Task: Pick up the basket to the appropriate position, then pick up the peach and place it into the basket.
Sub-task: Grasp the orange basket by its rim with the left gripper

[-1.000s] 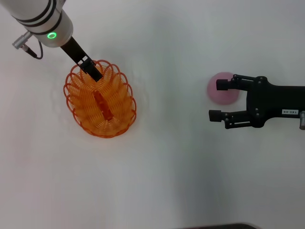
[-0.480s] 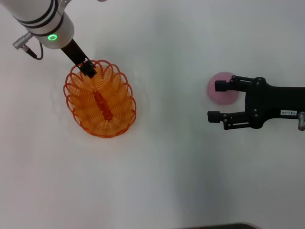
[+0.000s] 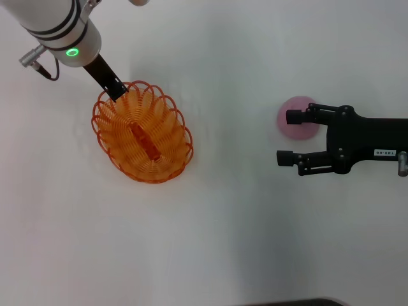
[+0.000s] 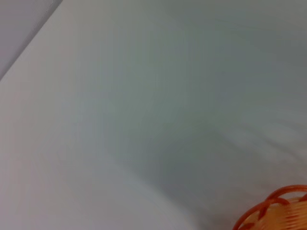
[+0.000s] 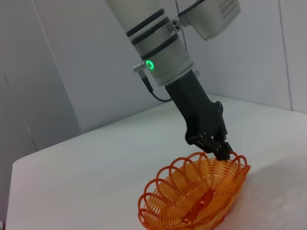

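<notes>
Left fingers (image 3: 118,94) clamping basket (image 3: 143,140) rim, right fingers (image 3: 288,136) spread beside peach (image 3: 294,118)

A small white label (image 3: 384,152) sits on the black body of the right gripper (image 3: 286,136) in the head view, but its print is too small to read. A second printed patch shows on the grey housing (image 5: 215,14) atop the left arm in the right wrist view, equally illegible.

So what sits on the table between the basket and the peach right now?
Nothing: in the head view the white table is bare between the basket, held at its rim by the left gripper, and the peach beside the open right gripper.
</notes>
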Robot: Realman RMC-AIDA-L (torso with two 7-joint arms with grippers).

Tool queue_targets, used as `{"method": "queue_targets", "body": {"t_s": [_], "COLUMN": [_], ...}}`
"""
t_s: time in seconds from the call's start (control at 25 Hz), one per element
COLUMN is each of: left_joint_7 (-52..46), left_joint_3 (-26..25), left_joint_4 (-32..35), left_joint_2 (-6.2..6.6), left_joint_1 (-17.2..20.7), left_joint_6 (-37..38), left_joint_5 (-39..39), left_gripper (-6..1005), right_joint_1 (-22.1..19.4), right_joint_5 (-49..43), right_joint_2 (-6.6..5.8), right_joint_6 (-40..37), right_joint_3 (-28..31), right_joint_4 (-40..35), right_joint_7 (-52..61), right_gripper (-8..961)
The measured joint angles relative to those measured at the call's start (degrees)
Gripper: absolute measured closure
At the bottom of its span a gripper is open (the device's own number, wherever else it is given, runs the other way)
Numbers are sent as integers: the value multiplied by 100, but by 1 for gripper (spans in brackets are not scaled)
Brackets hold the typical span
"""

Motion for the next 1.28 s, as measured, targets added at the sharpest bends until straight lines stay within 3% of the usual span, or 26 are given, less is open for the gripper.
{"method": "queue_targets", "body": {"t_s": [0.12,0.72,1.08,1.28], "left_joint_7": [0,-16,-382,-564], "left_joint_3": [11,25,-189,-444], "left_joint_4": [0,145,924,1001], "left_joint_2": [-6,-24,-55,-42], "left_joint_1": [1,13,62,7], "left_joint_6": [-14,87,876,1097], "left_joint_5": [0,0,0,0], "left_gripper": [920,923,938,942], "right_joint_1": [0,1,2,10], "right_joint_5": [0,42,132,203], "right_joint_2": [0,0,-9,-9], "right_joint_6": [0,2,-3,17], "right_joint_3": [0,59,227,260], "right_joint_4": [2,7,7,7], "right_joint_7": [-8,-17,-33,-39], "right_gripper": [1,2,2,2]}}
